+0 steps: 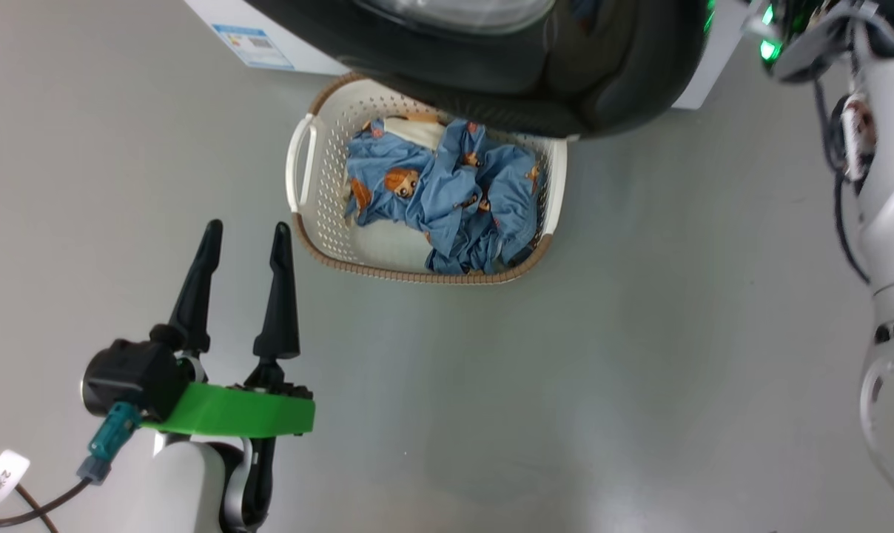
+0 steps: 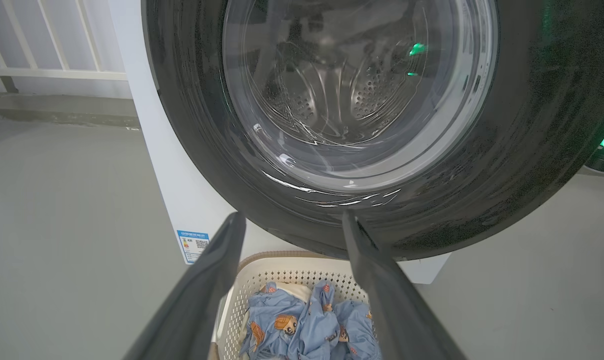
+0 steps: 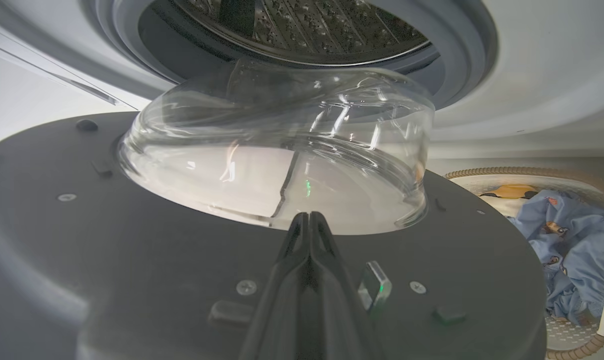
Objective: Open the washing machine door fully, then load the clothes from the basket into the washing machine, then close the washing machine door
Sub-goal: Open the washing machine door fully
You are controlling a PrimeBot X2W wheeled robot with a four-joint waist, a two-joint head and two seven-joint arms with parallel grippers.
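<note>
Washing machine door point(image 1: 565, 74) part-way open, overhanging the basket point(image 1: 417, 275)
Right tool point(image 3: 307, 220), fingers pressed together and holding nothing, points along the door's inner face beside the glass bowl point(image 3: 282, 150), apparently placed to push it wider from the washing machine point(image 3: 532, 75). Left tool point(image 1: 247, 224) hovers spread and empty near the basket, which sits on the floor point(image 1: 639, 333) under the door with the clothes point(image 1: 447, 200) heaped inside, none loaded yet
</note>
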